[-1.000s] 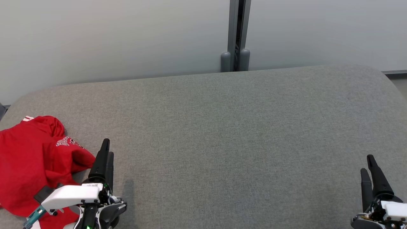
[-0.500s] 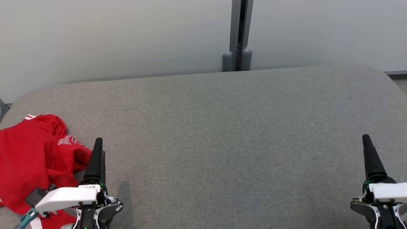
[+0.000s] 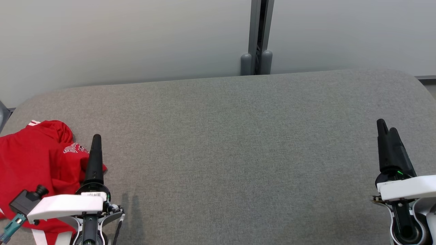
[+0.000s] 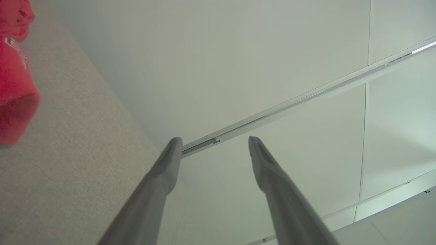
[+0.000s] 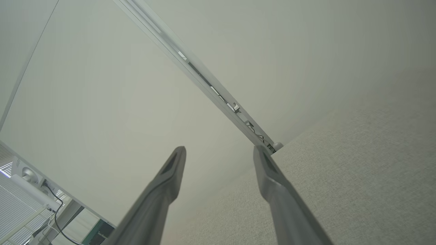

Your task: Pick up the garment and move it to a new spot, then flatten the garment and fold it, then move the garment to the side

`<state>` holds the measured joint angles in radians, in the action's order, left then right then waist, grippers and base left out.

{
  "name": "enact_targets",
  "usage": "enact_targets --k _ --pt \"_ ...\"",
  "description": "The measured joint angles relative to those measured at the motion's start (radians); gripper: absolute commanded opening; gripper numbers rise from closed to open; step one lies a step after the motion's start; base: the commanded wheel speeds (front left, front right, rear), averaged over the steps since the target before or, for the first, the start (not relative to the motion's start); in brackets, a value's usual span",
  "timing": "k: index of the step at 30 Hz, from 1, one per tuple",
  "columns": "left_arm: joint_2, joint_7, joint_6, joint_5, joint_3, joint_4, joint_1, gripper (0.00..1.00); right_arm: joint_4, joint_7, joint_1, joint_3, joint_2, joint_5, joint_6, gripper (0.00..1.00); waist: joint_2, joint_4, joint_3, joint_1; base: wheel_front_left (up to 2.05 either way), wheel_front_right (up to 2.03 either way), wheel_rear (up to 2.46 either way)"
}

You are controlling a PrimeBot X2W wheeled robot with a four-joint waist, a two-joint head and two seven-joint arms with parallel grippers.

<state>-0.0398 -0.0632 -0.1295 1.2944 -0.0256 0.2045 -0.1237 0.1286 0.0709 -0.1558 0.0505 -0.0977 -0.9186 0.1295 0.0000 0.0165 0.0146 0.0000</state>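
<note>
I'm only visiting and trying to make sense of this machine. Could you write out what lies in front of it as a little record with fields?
surface: grey fabric-covered top
garment: red, crumpled, white lettering showing, at the robot's far left
left end effector: open, holding nothing, beside the garment's right edge
right end effector: open, holding nothing, over bare fabric at the far right
background: pale wall with a grey post
task stage: garment not yet picked up
</note>
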Motion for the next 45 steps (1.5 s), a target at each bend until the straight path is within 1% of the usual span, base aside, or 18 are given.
enact_targets --k 5,8,15,16,18,21,22,28,36,45 --pt "-0.001 -0.017 0.0 -0.095 -0.011 -0.035 0.015 1.0 -0.012 0.015 -0.003 -0.024 -0.002 0.108 0.0 1.0 0.0 0.002 0.0 0.0 0.0 0.0 0.0" --pt "-0.001 -0.026 0.002 -0.189 -0.011 -0.063 0.015 1.0 -0.017 0.024 -0.004 -0.027 -0.001 0.168 0.0 1.0 0.0 0.003 0.0 0.0 0.0 0.0 0.0" --pt "-0.002 -0.046 0.069 -0.381 0.047 -0.113 0.028 1.0 -0.005 0.044 -0.003 -0.044 0.009 0.289 0.0 1.0 0.0 0.003 -0.002 0.0 0.0 0.0 0.0" --pt "-0.003 -0.052 0.085 -0.434 0.064 -0.123 0.035 1.0 -0.001 0.051 -0.003 -0.05 0.012 0.319 0.0 1.0 0.0 0.002 -0.002 0.0 0.0 0.0 0.0" --pt "-0.003 -0.059 0.104 -0.485 0.084 -0.13 0.035 1.0 0.0 0.054 -0.003 -0.056 0.017 0.352 0.0 1.0 0.0 0.001 0.0 0.0 0.0 0.0 0.0" --pt "-0.003 -0.067 0.126 -0.576 0.114 -0.135 0.038 1.0 -0.001 0.062 -0.003 -0.052 0.028 0.389 0.0 1.0 0.0 0.0 0.003 0.0 0.0 0.0 0.0" --pt "-0.003 -0.067 0.126 -0.576 0.114 -0.135 0.038 1.0 -0.001 0.062 -0.003 -0.052 0.028 0.389 0.0 1.0 0.0 0.0 0.003 0.0 0.0 0.0 0.0" --pt "-0.004 -0.082 0.175 -0.735 0.17 -0.129 0.039 1.0 0.006 0.078 -0.003 -0.052 0.04 0.463 0.0 1.0 0.0 -0.001 0.009 0.0 0.0 0.0 0.0" --pt "-0.005 -0.103 0.224 -0.89 0.225 -0.105 0.052 1.0 0.035 0.097 -0.002 -0.069 0.045 0.55 0.0 1.0 0.0 -0.006 0.01 0.0 0.0 0.0 0.0" --pt "-0.011 -0.123 0.272 -0.987 0.262 -0.092 0.052 1.0 0.055 0.117 -0.007 -0.084 0.048 0.639 0.0 1.0 0.0 -0.01 0.014 0.0 0.0 0.0 0.0"
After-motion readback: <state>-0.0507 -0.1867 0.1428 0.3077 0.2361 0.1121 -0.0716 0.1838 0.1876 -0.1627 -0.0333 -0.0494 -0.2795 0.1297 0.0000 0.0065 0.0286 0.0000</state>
